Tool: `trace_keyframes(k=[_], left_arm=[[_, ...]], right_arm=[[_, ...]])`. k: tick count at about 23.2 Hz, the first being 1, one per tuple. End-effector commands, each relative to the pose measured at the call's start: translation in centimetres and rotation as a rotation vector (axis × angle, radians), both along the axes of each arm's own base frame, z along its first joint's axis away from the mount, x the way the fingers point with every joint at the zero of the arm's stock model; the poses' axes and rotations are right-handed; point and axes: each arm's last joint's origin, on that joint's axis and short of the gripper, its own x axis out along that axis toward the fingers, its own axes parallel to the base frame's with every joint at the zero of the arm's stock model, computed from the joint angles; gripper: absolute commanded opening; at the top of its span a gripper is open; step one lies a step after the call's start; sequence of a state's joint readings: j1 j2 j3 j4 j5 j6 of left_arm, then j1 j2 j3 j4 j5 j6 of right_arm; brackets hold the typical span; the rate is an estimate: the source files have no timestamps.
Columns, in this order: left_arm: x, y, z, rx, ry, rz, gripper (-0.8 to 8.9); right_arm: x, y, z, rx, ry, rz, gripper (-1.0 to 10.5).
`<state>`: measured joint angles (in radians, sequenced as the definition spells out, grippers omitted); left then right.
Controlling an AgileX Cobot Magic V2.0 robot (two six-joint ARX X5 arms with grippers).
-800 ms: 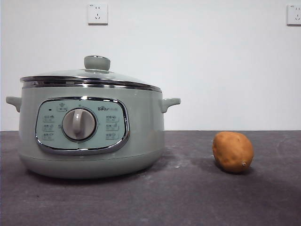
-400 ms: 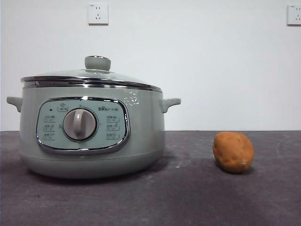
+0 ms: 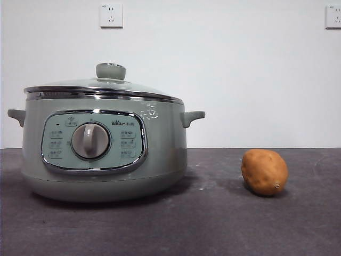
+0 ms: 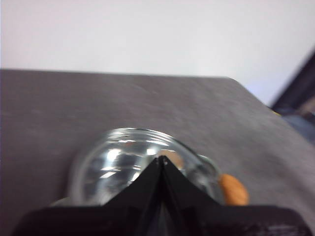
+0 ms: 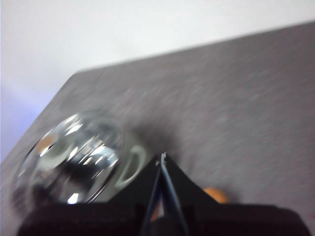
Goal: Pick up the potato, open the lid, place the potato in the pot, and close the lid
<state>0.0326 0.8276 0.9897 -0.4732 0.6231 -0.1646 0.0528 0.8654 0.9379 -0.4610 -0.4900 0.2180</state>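
The sage-green pot (image 3: 104,152) stands left of centre on the dark table, its dial facing the front camera. The glass lid (image 3: 101,88) with its green knob (image 3: 110,71) rests shut on it. An orange-brown potato (image 3: 264,172) lies on the table to the pot's right, apart from it. Neither arm shows in the front view. My left gripper (image 4: 161,158) is shut and empty, high above the lid (image 4: 125,164), with the potato (image 4: 233,190) beside the pot. My right gripper (image 5: 161,156) is also shut and empty, above the table between the lid (image 5: 74,155) and the potato (image 5: 215,194).
A white wall with two sockets (image 3: 111,15) rises behind the table. The dark table surface (image 3: 213,218) stretches in front of and between pot and potato. In the left wrist view the table's corner and dark equipment (image 4: 298,98) lie beyond it.
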Motion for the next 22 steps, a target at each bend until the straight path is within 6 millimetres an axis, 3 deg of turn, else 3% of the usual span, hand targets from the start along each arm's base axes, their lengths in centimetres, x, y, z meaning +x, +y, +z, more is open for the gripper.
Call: trace_keyframes(k=[1,3,6,8,15,19,22], left_arm=[[1.3,-0.2,-0.5,-0.019,0.047,-0.088,0.02],[2.1,-0.4,-1.0,-0.029,0.078,-0.121,0.44],[2.8,-0.7,-1.4,-0.032,0.106,-0.135,3.02],[2.9,-0.8,-1.5,-0.034,0.111,-0.136,3.93],[3.2,-1.6,-0.9,-0.033,0.048,-0.138,3.91],[3.1,-2.7,-0.6,-0.021,0.016,-0.16,3.9],[3.0,-3.8,-0.6,-0.005,0.011,-0.173,3.91]], right_arm=[[1.0,0.3,-0.8,0.006,0.043,0.098,0.1],[1.7,0.4,-1.3,0.014,0.078,0.121,0.9],[2.2,0.6,-1.8,0.01,0.105,0.124,4.1],[2.4,0.8,-2.0,0.007,0.113,0.129,5.4],[2.5,2.4,-2.2,-0.072,0.116,0.083,5.3],[3.0,4.8,-2.6,-0.213,0.173,0.03,5.3],[4.5,7.4,-3.3,-0.345,0.264,0.029,5.4]])
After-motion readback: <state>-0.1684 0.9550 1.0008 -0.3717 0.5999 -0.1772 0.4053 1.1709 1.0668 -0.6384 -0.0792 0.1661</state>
